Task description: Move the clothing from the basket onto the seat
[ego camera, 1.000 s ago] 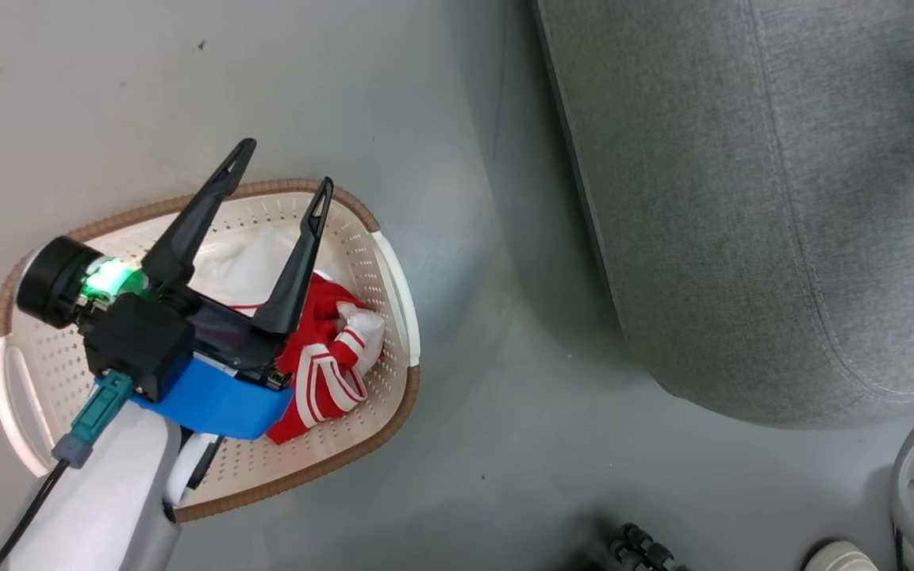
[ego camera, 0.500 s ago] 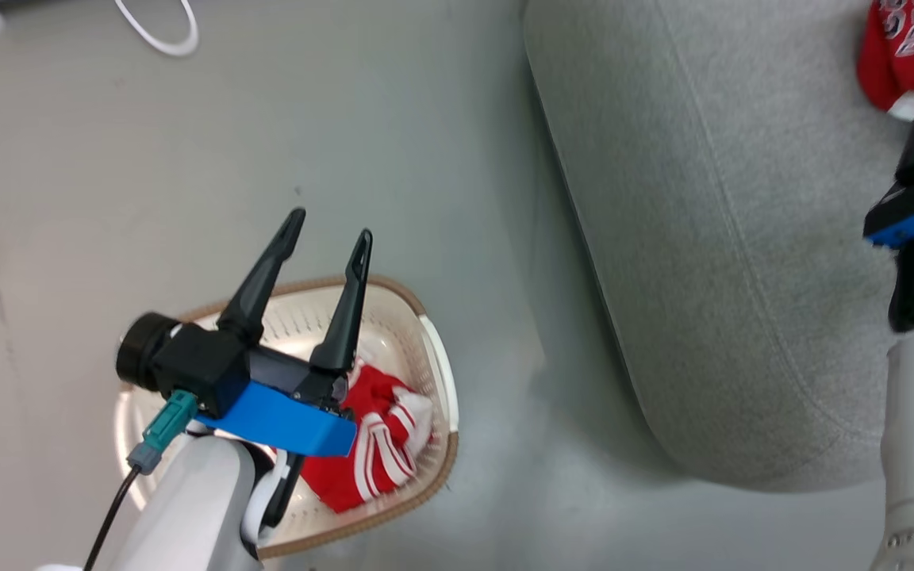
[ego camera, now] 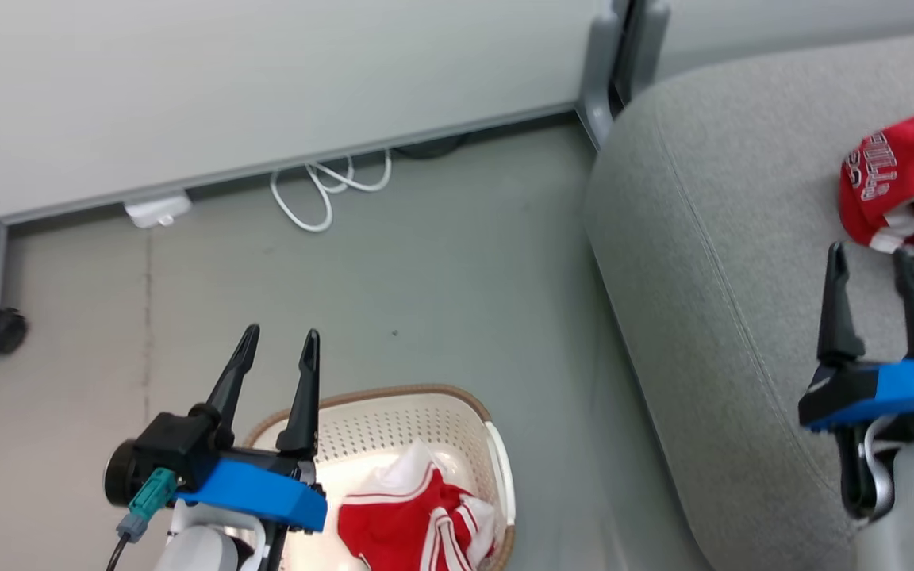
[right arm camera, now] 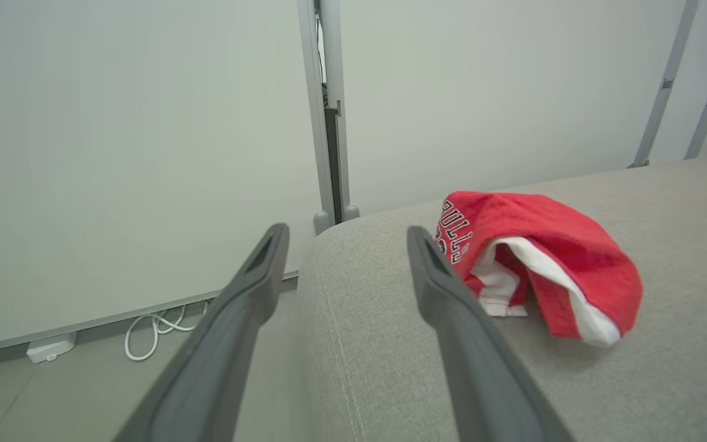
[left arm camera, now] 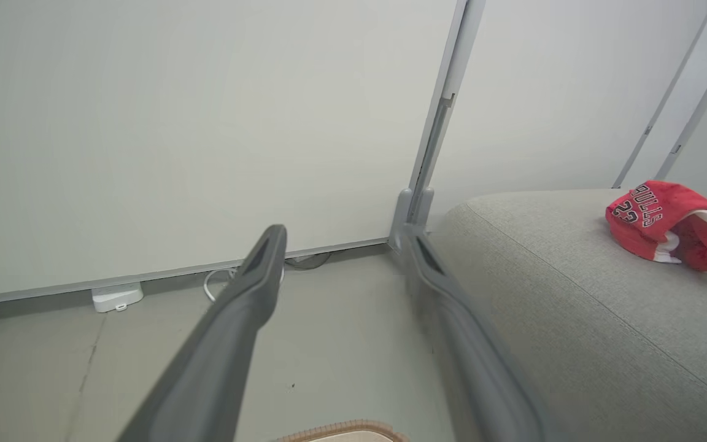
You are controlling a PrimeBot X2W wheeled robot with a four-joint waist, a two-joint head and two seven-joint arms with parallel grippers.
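Firstly, pale partition wall [ego camera: 266,87]: upright panels on grey posts, standing behind everything.

Floor [ego camera: 441,262]: grey, bare between basket and seat.

Seat [ego camera: 743,277]: grey woven couch with rounded edge and piped seam, at the right.

Basket [ego camera: 393,394]: cream, perforated, brown rim, on the floor near the seat's left side.

Lettered garment [ego camera: 901,166]: red with a white panel, crumpled on the seat cushion, well apart from the basket.

Striped garment [ego camera: 417,527]: red and white, bunched inside the basket at its near right.

Left gripper [ego camera: 278,339]: above the basket's far rim, jaws apart, nothing between them.

Right gripper [ego camera: 869,258]: over the seat, jaws apart and empty, its tips just beside the lettered garment's white edge.

White cable [ego camera: 322,194]: looped on the floor at the wall's foot.

White box [ego camera: 157,210]: beside the cable, against the wall.

Caster [ego camera: 3,331]: black, under a grey post at far left.
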